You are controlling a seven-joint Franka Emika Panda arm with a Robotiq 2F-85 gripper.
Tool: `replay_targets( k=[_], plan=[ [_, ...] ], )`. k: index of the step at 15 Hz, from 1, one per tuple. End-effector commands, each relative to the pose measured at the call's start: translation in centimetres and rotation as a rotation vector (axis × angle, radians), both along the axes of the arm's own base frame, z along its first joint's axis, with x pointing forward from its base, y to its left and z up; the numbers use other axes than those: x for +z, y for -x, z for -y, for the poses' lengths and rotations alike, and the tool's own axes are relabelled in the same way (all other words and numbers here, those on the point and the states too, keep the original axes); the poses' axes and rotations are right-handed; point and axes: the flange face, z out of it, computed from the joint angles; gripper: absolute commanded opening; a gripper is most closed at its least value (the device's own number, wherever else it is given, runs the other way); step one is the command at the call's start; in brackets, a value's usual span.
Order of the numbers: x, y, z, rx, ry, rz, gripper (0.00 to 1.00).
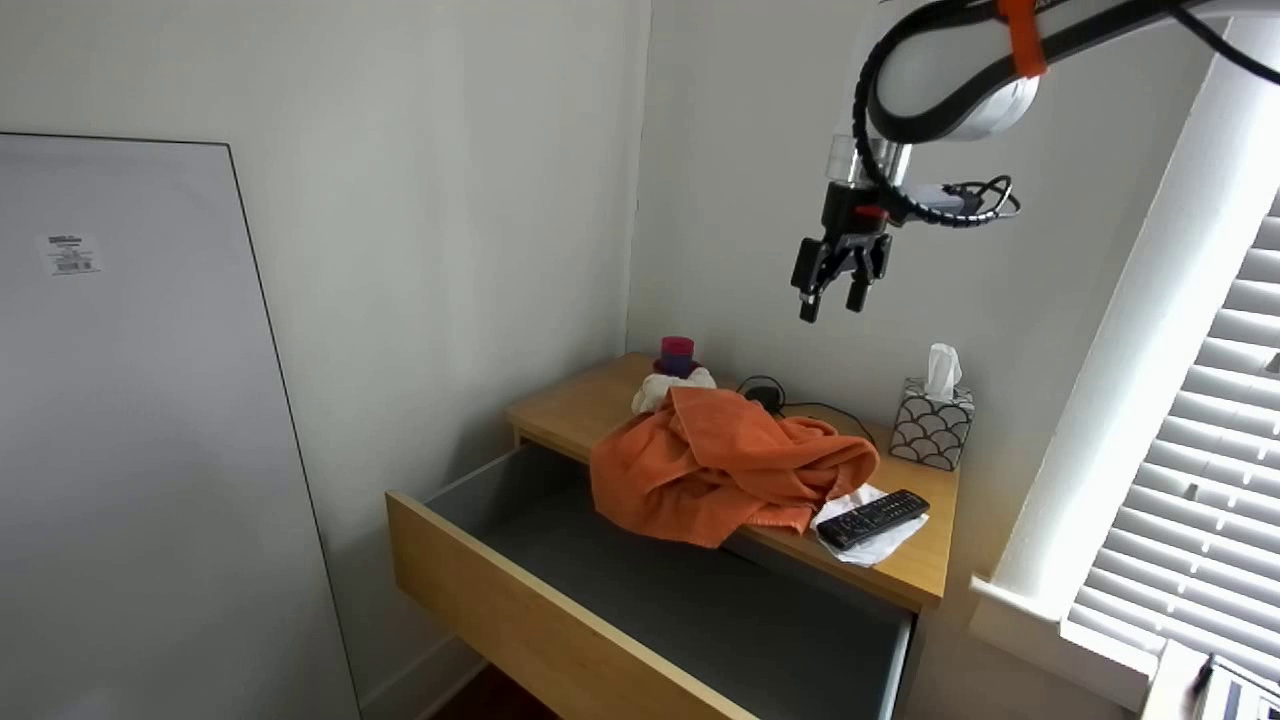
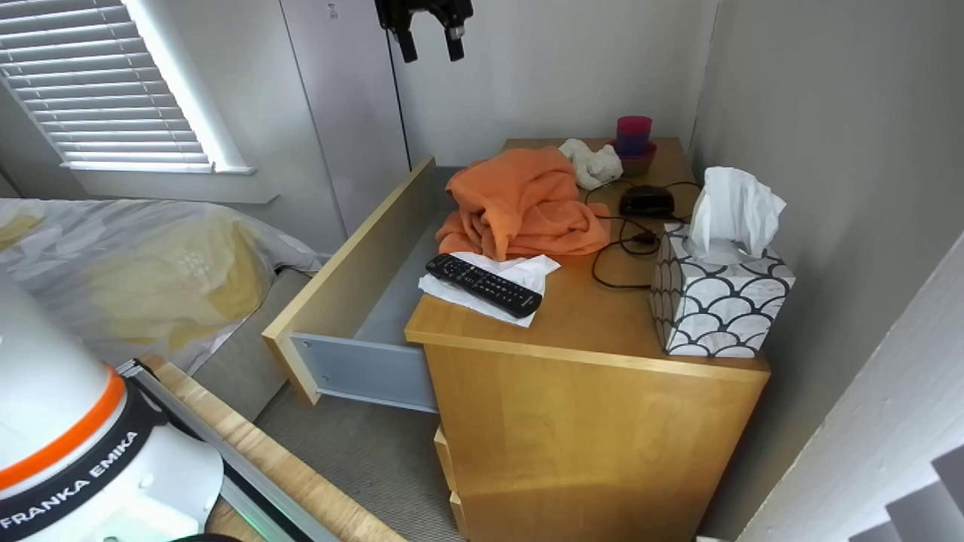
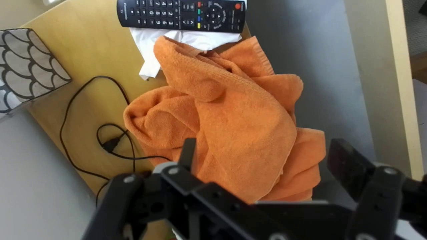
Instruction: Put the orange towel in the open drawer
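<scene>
The orange towel (image 1: 730,460) lies rumpled on the desk top, and part of it hangs over the front edge above the open drawer. It also shows in an exterior view (image 2: 520,203) and in the wrist view (image 3: 240,116). The open drawer has a light wood front panel (image 1: 500,610) and a dark grey inside; it also shows in an exterior view (image 2: 354,278) and in the wrist view (image 3: 320,83). My gripper (image 1: 832,305) is high above the towel, apart from it. Its fingers (image 3: 267,156) are wide apart with nothing between them. It also shows in an exterior view (image 2: 432,54).
A black remote (image 1: 872,518) lies on white paper beside the towel. A patterned tissue box (image 2: 723,301) stands at the desk's back corner. A white cloth (image 2: 591,162), stacked cups (image 2: 634,135), a black device (image 2: 646,201) and cables (image 3: 111,143) are behind the towel.
</scene>
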Motion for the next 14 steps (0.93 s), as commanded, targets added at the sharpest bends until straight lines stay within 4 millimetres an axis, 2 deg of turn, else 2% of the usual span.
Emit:
replay_targets(
  k=[1,4,6,10,14],
  plan=[
    [-5.8,-0.2,-0.3,-0.071,0.008,0.002,1.00],
    [-10.8,-0.7,-1.1,-0.088,0.044,0.006,1.00],
    [-13.4,-1.0,-1.8,-0.085,0.067,0.016,1.00],
    [-17.3,-1.1,-3.6,-0.020,0.076,0.032,1.00],
    [-20.2,-0.5,-4.8,0.130,0.131,0.056,1.00]
  ],
)
